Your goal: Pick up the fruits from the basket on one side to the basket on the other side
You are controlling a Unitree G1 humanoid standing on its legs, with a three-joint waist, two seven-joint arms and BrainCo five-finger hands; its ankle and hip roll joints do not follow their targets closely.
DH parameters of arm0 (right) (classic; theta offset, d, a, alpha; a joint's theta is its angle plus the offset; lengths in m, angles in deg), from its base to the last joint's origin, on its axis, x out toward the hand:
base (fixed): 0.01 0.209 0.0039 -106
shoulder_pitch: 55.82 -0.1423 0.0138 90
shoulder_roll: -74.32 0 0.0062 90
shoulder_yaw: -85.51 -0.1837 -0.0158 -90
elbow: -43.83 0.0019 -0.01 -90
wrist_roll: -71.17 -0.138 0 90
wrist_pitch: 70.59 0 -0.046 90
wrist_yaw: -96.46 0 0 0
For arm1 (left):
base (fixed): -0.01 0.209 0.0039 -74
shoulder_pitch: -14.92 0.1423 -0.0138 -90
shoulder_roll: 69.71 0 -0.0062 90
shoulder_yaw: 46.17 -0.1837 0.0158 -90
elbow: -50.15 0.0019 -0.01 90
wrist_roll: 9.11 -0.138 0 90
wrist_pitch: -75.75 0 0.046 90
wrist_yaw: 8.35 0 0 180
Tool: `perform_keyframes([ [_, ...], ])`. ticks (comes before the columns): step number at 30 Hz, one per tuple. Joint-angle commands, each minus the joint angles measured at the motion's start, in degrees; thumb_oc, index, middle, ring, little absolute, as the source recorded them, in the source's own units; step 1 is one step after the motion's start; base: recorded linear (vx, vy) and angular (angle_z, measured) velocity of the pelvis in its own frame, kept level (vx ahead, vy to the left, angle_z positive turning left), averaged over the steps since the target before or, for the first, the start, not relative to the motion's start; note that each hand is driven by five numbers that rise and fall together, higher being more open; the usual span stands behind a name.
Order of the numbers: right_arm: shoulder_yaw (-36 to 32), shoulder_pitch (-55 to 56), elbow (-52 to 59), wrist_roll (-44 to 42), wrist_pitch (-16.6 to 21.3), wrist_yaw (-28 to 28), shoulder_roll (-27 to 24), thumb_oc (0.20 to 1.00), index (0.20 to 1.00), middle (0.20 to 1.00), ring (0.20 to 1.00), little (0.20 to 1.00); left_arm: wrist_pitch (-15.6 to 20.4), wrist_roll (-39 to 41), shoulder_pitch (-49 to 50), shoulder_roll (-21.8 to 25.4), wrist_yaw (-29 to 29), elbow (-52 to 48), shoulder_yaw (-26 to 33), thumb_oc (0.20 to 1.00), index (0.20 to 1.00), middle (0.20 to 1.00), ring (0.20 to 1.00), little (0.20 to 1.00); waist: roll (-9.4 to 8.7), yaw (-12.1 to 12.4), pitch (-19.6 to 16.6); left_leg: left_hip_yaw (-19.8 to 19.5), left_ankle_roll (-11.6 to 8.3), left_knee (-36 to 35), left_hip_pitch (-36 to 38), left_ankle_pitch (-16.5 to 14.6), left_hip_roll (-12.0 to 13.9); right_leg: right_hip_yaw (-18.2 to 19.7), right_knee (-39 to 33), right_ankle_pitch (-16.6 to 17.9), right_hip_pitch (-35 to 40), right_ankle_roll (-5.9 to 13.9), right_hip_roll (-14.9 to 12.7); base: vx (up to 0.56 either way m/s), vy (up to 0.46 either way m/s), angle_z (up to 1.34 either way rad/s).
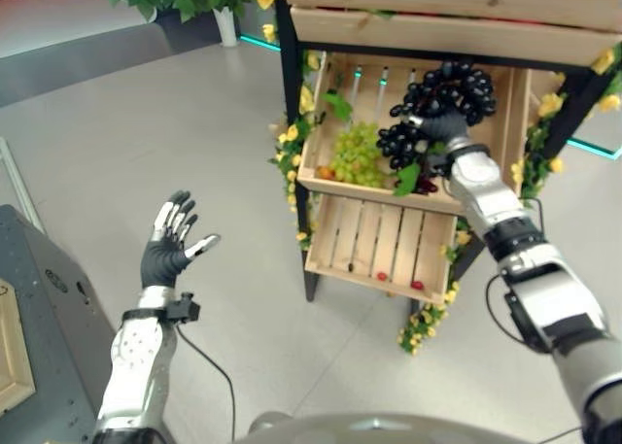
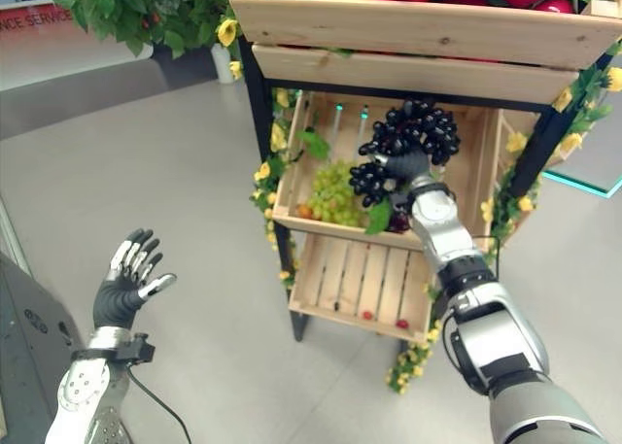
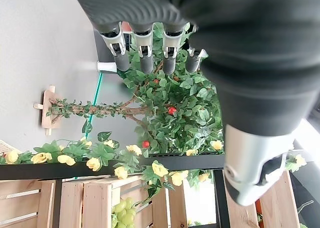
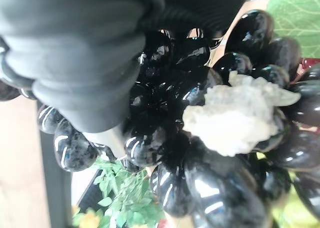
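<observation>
Fingers of the left hand (image 1: 167, 242) stand straight and fanned apart, thumb out to the side, holding and touching nothing; it hangs over bare grey floor (image 1: 117, 133), well apart from the stand, with open room on every side. To its right stands the black-framed shelf stand (image 1: 288, 123) trimmed with yellow flowers; its middle wooden crate (image 1: 321, 123) holds a green grape bunch (image 1: 357, 155) low at the front; the lower crate (image 1: 374, 238) beneath carries only a few small red fruits by its front edge. Further right, the right hand (image 2: 408, 164) is inside the middle crate, curled round a black grape bunch (image 2: 413, 133); the bunch is raised above the crate floor, its top close under the upper crate (image 2: 408, 31) of oranges and apples; headroom there is tight.
</observation>
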Motion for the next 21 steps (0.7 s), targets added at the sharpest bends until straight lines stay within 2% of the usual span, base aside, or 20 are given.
perform_keyframes([
  [1,-0.4,-10.2,-0.9,-1.8,3.5,-2.2,-0.8,0.200,0.200,0.200,0.200,0.200,2.9,1.7,0.2,4.7,-0.6,-7.0,-1.9,1.000,1.000,1.000,1.000,1.000,-4.46,1.2,-2.0,1.5,-1.69,0.9,-0.7,-2.3,-2.1,-1.6,-14.0,9.4,5.0,6.49,-0.6,0.01,0.003,0.07],
  [21,0.5,-12.2,-9.4,-1.2,2.9,-2.8,-1.7,0.200,0.200,0.200,0.200,0.200,3.5,1.9,0.3,4.9,-1.9,-9.5,-2.1,1.000,1.000,1.000,1.000,1.000,-4.79,2.2,-1.3,0.7,-1.60,0.9,-0.1,-2.6,-2.0,-2.1,-13.5,9.1,5.5,6.52,-0.4,0.00,0.000,0.01],
])
